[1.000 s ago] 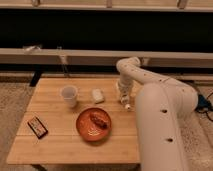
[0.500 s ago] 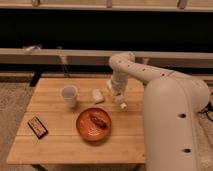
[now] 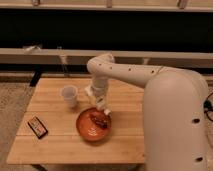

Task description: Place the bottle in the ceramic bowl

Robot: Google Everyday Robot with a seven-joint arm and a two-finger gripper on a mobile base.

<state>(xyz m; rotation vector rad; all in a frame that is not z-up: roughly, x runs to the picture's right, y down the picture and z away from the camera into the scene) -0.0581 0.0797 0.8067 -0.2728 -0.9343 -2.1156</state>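
The orange-red ceramic bowl point(image 3: 88, 131) sits on the wooden table point(image 3: 55, 145), front of centre, with a brown lump point(image 3: 100, 120) in it. My gripper point(image 3: 101, 104) hangs from the white arm just above the bowl's back rim. It is shut on the small pale bottle point(image 3: 104, 108), which points down toward the bowl's back right part. The bottle's upper part is hidden by the gripper.
A white tapered cup point(image 3: 69, 95) stands left of the gripper. A small white lump point(image 3: 89, 91) shows partly behind the arm. A dark flat object point(image 3: 37, 126) lies near the table's left front. The robot's large white body point(image 3: 175, 125) fills the right side.
The gripper has moved left and toward the front with the bottle, from the table's right middle to just over the bowl's back rim.
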